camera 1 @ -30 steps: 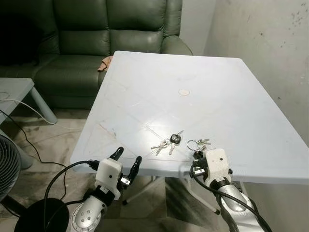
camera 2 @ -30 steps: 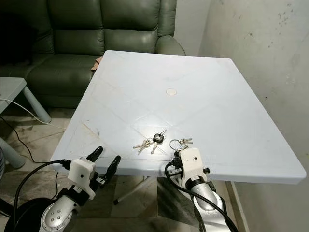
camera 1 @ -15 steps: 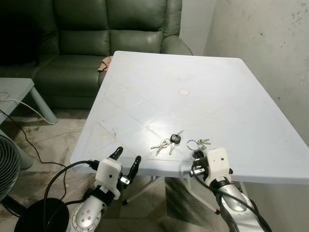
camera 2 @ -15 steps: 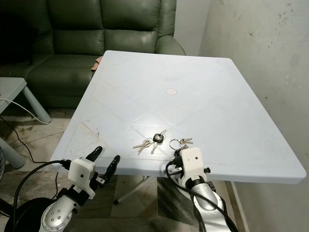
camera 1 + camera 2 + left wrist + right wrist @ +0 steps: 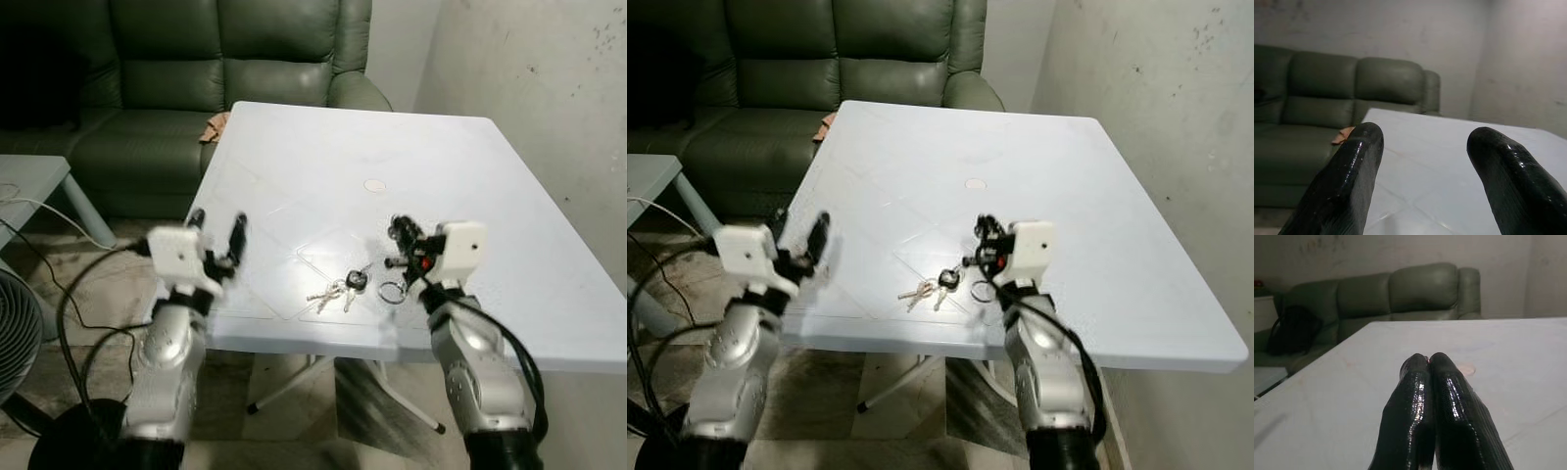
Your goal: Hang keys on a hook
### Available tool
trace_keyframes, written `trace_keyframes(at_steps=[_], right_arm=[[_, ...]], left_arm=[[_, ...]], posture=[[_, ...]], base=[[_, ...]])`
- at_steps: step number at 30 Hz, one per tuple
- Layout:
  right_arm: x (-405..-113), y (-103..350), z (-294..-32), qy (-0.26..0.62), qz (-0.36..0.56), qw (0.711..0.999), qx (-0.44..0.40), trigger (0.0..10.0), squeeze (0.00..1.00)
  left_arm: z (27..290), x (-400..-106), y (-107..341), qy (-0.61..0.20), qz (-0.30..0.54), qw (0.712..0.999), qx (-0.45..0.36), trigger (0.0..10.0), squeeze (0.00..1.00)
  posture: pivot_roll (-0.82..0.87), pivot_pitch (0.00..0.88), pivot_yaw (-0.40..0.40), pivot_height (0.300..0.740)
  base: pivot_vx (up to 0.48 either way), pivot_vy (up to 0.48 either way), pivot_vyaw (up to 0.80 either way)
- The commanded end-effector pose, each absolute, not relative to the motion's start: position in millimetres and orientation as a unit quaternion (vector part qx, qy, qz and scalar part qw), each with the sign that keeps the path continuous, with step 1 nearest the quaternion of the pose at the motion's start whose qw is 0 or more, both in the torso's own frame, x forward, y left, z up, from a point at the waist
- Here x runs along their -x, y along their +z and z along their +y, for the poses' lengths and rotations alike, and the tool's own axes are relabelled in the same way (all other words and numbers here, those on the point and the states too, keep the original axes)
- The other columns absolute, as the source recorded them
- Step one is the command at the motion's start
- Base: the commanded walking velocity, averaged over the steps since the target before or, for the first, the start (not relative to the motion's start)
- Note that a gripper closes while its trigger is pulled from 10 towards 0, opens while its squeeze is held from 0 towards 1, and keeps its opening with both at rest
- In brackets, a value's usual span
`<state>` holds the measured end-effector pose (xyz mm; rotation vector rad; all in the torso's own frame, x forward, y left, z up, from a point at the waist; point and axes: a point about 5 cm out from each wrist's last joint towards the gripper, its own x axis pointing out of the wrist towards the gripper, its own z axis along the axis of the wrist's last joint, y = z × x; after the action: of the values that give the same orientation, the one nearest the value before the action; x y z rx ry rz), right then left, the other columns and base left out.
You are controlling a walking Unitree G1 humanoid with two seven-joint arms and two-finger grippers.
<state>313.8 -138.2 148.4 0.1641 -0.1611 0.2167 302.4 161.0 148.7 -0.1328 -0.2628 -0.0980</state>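
Note:
A bunch of keys with a black fob (image 5: pixel 344 287) lies near the front edge of the white table (image 5: pixel 470 176). A second key ring (image 5: pixel 392 291) lies just to its right. My right gripper (image 5: pixel 400 236) hovers above that ring, its fingers (image 5: pixel 1427 377) pressed together with nothing between them. My left gripper (image 5: pixel 217 227) is raised over the table's front left edge, left of the keys, its fingers (image 5: pixel 1347 181) spread apart and empty.
A dark green sofa (image 5: pixel 196 78) stands behind the table, with a small cloth (image 5: pixel 212 127) on it by the table's corner. A wall (image 5: pixel 549 88) runs along the right. A low side table (image 5: pixel 29 176), a cable and a fan (image 5: pixel 15 333) are at the left.
Both grippers have risen from just above the table's front edge to higher above its top. The right gripper now hangs over the key ring. The keys have not moved.

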Motion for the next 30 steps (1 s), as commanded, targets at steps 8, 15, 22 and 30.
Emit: trace_keyframes(at_steps=[8,15,22,30], right_arm=[[-311,137,-135,0.127,-0.084,0.987,-0.058,10.0,0.0],[-315,129,-132,0.119,-0.066,0.99,-0.038,10.0,0.0],[-319,125,-133,0.116,-0.051,0.992,-0.027,10.0,0.0],[-321,124,-129,0.118,-0.053,0.991,-0.02,10.0,0.0]], left_arm=[[178,-299,148,-0.01,-0.115,0.99,0.076,10.0,0.0],[181,-301,149,-0.003,-0.108,0.992,0.069,10.0,0.0],[187,-306,151,0.008,-0.104,0.992,0.065,10.0,0.0],[193,-310,152,0.021,-0.102,0.993,0.054,10.0,0.0]], posture=[[-0.07,0.0,-0.032,0.74],[-0.07,0.0,-0.03,0.74],[-0.07,0.0,-0.028,0.74],[-0.07,0.0,-0.032,0.74]], base=[[0.0,0.0,0.0],[0.0,0.0,0.0],[0.0,0.0,-0.59],[0.0,0.0,-0.73]])
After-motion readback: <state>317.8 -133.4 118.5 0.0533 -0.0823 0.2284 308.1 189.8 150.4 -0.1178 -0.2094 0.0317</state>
